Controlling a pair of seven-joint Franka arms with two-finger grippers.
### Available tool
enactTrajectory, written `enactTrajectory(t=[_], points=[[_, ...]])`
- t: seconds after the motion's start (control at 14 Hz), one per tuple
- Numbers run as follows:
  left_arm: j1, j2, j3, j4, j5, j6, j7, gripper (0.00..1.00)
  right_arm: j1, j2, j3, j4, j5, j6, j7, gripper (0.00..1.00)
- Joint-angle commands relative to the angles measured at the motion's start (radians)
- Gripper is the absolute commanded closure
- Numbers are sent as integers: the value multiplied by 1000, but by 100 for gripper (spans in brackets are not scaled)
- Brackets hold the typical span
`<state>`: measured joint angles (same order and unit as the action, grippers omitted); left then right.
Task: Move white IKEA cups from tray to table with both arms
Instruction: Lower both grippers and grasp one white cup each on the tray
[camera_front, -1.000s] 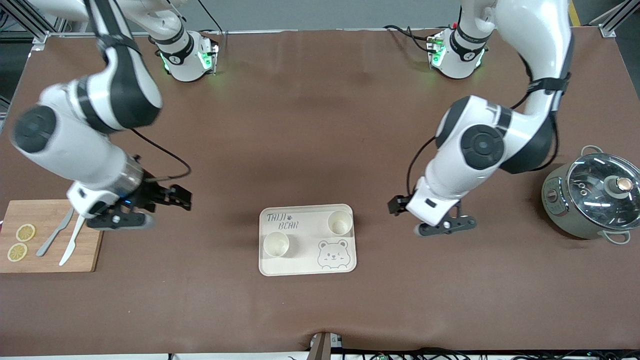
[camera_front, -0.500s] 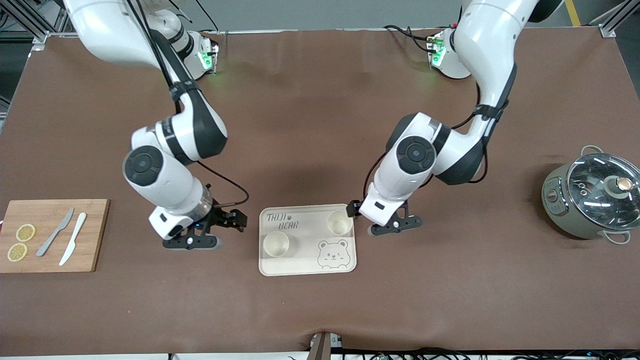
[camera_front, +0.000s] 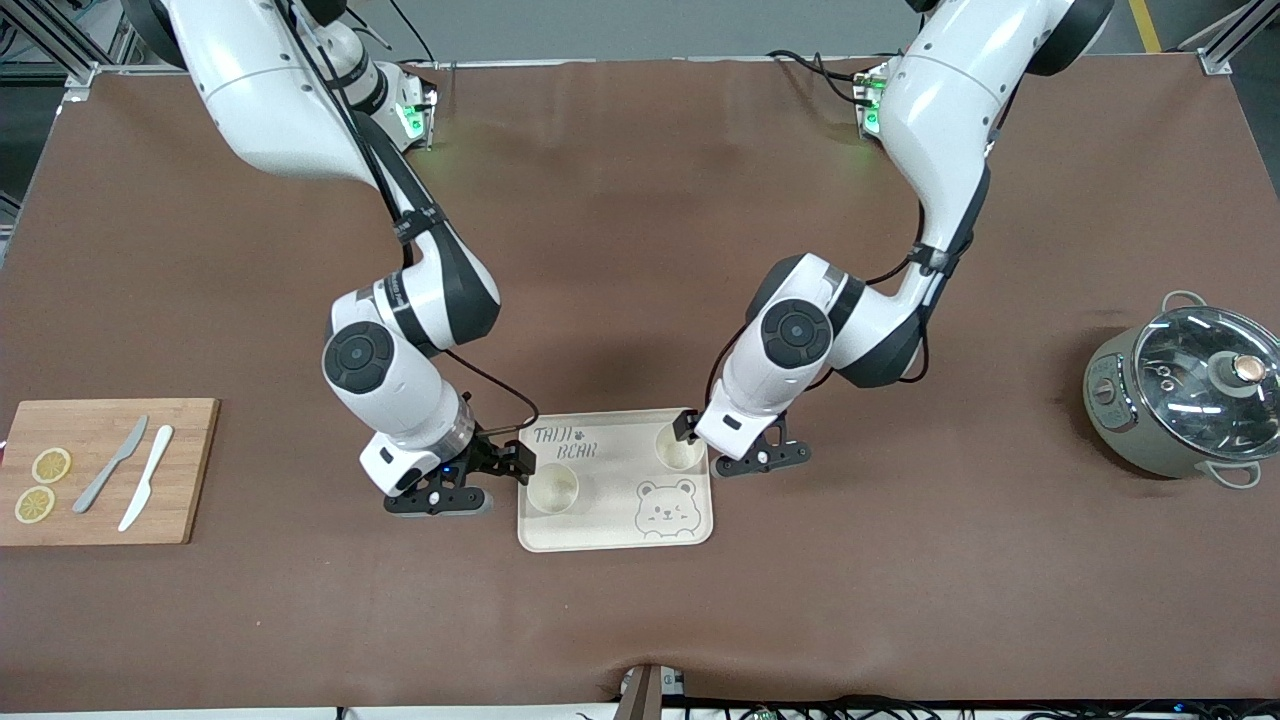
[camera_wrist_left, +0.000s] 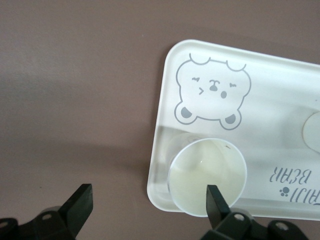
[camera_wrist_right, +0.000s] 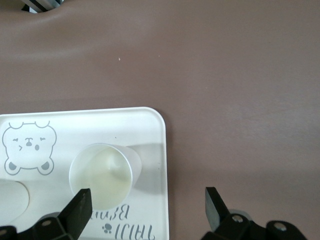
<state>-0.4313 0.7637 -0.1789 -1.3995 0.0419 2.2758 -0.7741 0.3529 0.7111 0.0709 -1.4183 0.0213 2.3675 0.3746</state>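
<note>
Two white IKEA cups stand upright on a cream bear-printed tray (camera_front: 610, 520). One cup (camera_front: 553, 487) is beside the tray's edge toward the right arm's end; the other cup (camera_front: 680, 447) is near the corner toward the left arm's end. My right gripper (camera_front: 490, 478) is open and straddles the tray's edge (camera_wrist_right: 161, 150), one finger over its cup (camera_wrist_right: 102, 175), the other over the table. My left gripper (camera_front: 722, 442) is open too, one finger over its cup (camera_wrist_left: 200, 175), the other over bare table beside the tray (camera_wrist_left: 270, 100). Neither gripper holds anything.
A wooden board (camera_front: 100, 510) with two lemon slices and two knives lies at the right arm's end. A grey pot with a glass lid (camera_front: 1185, 395) stands at the left arm's end. Brown table cover surrounds the tray.
Both arms have swung in from the table's ends to the tray, each gripper arriving at a cup. The cups and tray have not moved.
</note>
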Motion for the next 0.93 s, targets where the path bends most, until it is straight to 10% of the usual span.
enactTrajectory(t=[0.0,0.36,0.86], points=[[-17,35,15,22,-7,42,-14,0,23,68,-13,41,-20,59,21,0],[-26,57,15,20,-8,68,-16,0,72,145,-35,75,-26,116,38,0],[-67,68,24,19,-5,100,-91,100,109,186,-77,75,-41,168,67,0]])
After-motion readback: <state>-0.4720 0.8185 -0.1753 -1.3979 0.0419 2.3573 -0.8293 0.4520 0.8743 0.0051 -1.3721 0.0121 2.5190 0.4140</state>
